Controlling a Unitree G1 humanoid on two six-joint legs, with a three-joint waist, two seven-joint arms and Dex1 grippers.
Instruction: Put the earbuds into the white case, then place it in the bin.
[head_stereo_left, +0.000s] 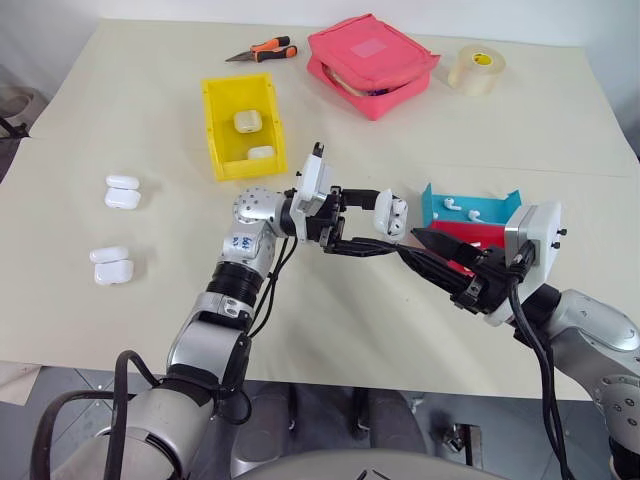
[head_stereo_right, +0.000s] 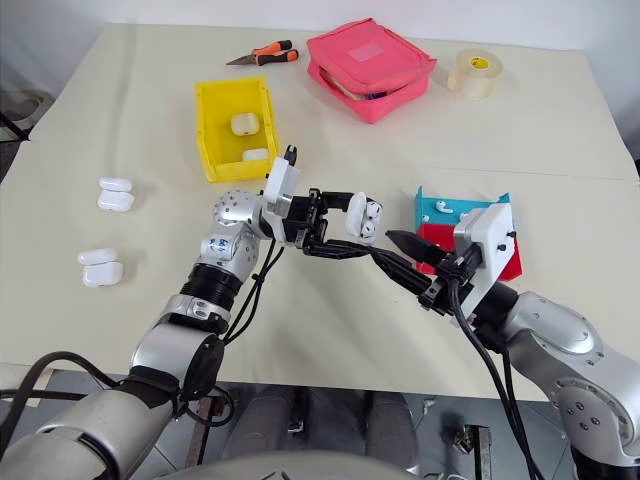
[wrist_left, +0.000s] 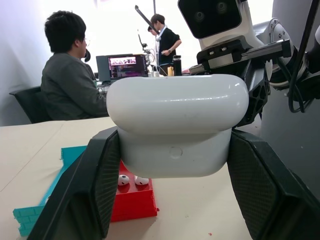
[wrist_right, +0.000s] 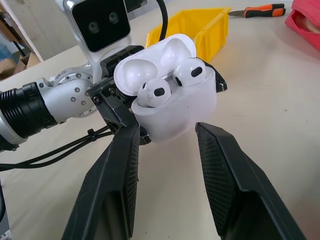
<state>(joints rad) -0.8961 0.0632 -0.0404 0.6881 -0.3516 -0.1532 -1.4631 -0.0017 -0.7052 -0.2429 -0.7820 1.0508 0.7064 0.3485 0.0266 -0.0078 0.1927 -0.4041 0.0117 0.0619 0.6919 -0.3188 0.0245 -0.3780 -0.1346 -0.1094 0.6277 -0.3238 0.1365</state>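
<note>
A white case (wrist_left: 177, 132) is held across the middle of the left wrist view, clamped between the two black fingers (wrist_left: 95, 185) of the left tool (wrist_left: 175, 192), one pressed to each side. The lid edge is seen as a wider rounded band above the body. Behind the case, the right arm's white camera housing (wrist_left: 212, 17) and black bracket are seen. On the cream tabletop (wrist_left: 30, 150) beyond, a red tray (wrist_left: 132, 200) is set just beside a teal tray (wrist_left: 47, 200); two earbuds (wrist_left: 131, 180) are seen at the red tray's upper edge. In the background a person (wrist_left: 70, 80) is seated facing a laptop (wrist_left: 122, 67), and a second person (wrist_left: 165, 40) is standing further back.
</note>
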